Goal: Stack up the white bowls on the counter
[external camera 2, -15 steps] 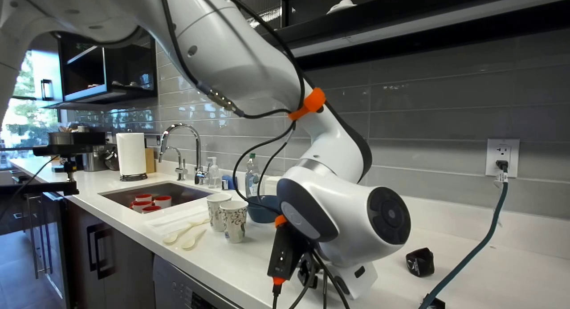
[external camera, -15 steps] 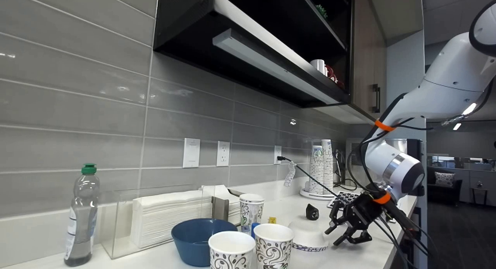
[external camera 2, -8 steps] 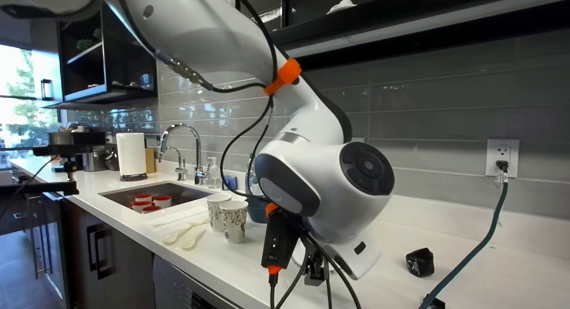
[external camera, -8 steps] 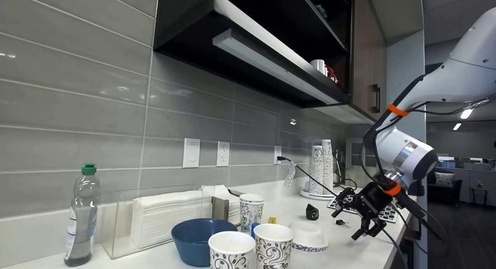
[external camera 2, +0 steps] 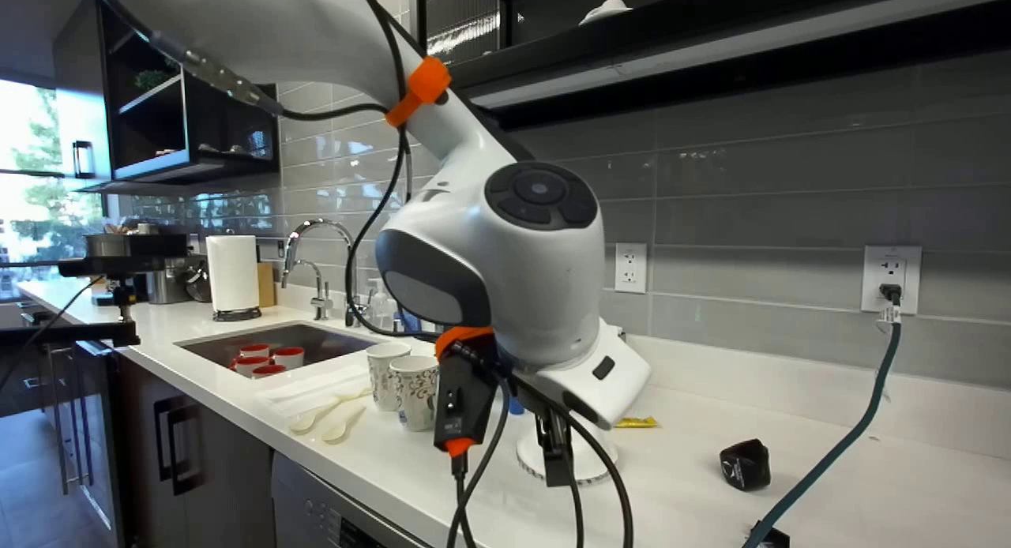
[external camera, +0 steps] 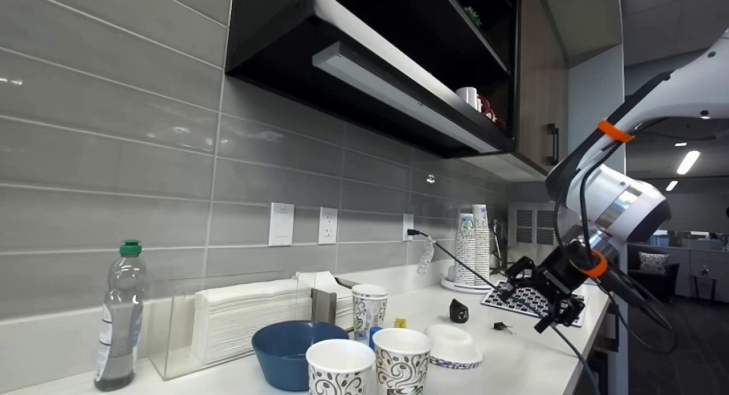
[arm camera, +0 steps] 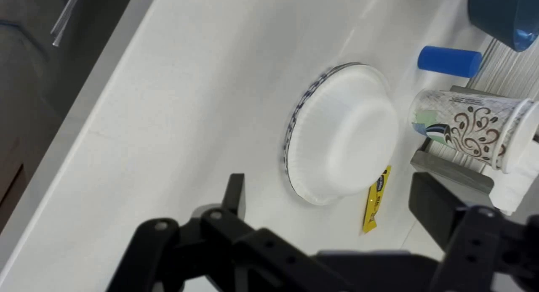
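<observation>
One upturned, white, round paper-looking bowl (arm camera: 341, 132), maybe several nested, sits on the smooth white table (arm camera: 202, 94), apart from my spread, empty black pincer (arm camera: 330, 195); stacking looks done, next: back away.

White arm (external camera 2: 545, 287), charcoal panels (external camera 2: 438, 254), orange straps (external camera 2: 420, 88), black cables (external camera 2: 320, 115), black gripper (arm camera: 330, 193).

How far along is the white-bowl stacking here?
Looks done: the white bowls sit upside down, apparently nested, on the counter; how many, I cannot tell. In hand: nothing; the gripper is open, apart from them. Left: probably no more stacking, as no separate white bowl shows on the counter.
</observation>
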{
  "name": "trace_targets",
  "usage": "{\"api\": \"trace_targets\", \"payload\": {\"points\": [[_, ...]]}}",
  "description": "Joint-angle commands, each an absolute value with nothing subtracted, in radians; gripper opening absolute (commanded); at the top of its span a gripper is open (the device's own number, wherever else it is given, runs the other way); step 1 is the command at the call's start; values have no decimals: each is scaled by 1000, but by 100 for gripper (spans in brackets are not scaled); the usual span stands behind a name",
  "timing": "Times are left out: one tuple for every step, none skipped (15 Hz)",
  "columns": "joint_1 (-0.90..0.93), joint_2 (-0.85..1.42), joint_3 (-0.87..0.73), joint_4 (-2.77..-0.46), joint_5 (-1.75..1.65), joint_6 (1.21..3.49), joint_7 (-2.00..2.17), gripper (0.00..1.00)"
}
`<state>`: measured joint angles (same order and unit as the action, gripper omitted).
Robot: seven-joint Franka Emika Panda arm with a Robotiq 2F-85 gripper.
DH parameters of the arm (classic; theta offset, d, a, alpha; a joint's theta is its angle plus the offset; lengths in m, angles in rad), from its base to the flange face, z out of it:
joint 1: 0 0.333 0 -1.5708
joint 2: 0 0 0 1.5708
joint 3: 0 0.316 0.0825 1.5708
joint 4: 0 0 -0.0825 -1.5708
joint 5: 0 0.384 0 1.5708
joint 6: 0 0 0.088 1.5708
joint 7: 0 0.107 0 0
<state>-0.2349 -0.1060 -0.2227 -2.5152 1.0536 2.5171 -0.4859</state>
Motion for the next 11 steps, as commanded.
{"api": "trace_targets", "payload": {"points": [[-214, -215, -208, -2607, 1031, 2612, -495, 100], [-206, -223, -205, -2610, 1038, 2613, -502, 100], [-210, -167, -221, -2565, 1044, 2581, -489, 100], [-218, -179, -207, -2576, 1051, 2587, -498, 100], [-215, -189, -206, -2582, 1051, 2590, -498, 100], [-215, -194, -206, -2587, 1051, 2590, -499, 100], [-215, -196, -206, -2589, 1051, 2591, -500, 100], [-215, -196, -206, -2589, 1051, 2591, -500, 100], [-215, -196, -206, -2589, 1051, 2591, -500, 100], [-215, -196, -206, -2589, 1051, 2591, -501, 100], [-215, -196, -206, -2589, 1051, 2591, -501, 100]]}}
